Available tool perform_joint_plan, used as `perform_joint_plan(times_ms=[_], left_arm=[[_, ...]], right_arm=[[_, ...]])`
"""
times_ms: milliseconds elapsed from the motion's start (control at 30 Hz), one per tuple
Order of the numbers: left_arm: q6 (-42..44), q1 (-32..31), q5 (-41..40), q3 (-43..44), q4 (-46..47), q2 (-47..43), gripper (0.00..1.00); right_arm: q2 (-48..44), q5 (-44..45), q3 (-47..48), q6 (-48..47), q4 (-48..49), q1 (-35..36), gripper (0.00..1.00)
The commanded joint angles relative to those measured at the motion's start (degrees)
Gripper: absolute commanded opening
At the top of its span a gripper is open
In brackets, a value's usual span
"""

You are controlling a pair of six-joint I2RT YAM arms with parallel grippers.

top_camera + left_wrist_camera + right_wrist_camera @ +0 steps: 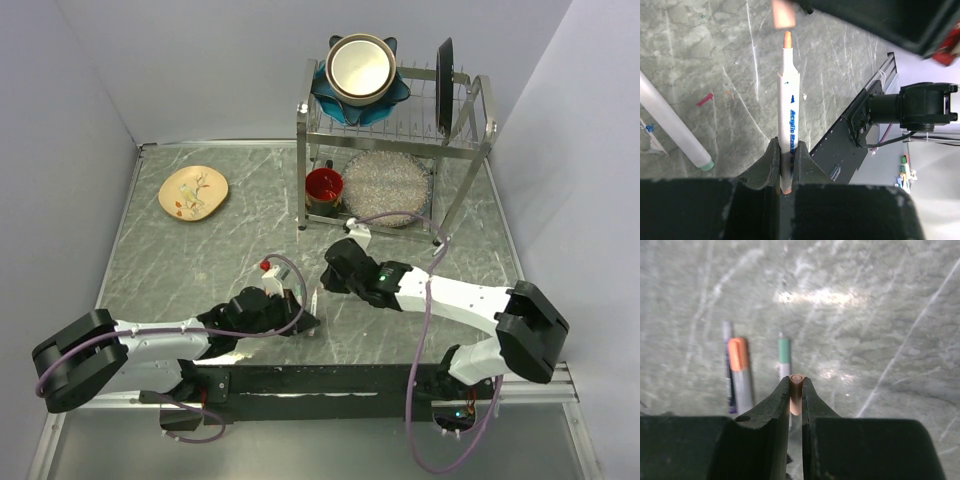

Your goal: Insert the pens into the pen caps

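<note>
My left gripper [786, 146] is shut on a white marker pen [789, 110] with blue lettering; its orange tip points away from the wrist. My right gripper [796, 383] is shut on a salmon pen cap [796, 392]. In the left wrist view that cap [783, 13] hangs just beyond the pen's tip, almost in line and nearly touching. In the top view the two grippers, left [305, 314] and right [334, 274], meet above the table's near middle with the pen [314, 298] between them. Another white pen with a teal end [671, 121] lies on the table.
Under the right gripper lie an orange-capped grey pen [740, 372], a teal-capped pen [784, 356] and a thin dark pen [727, 365]. A small red piece [265, 265] lies near the left arm. A dish rack [395, 150], red cup [324, 186] and beige plate [194, 191] stand farther back.
</note>
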Motion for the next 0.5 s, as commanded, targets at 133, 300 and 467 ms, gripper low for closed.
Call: perform_joint_plan(times_ms=[133, 300, 467], left_arm=[[-0.57, -0.53, 1.12, 2.50, 4.33, 0.63, 0.01], [-0.75, -0.80, 1.30, 2.59, 4.77, 0.63, 0.01], [-0.92, -1.06, 1.21, 2.32, 4.86, 0.63, 0.01]], right_arm=[[-4.40, 2.82, -1.56, 2.65, 3.72, -0.12, 0.00], [-5.46, 2.82, -1.64, 2.91, 3.89, -0.12, 0.00], [-6.25, 2.82, -1.65, 3.09, 4.16, -0.21, 0.00]])
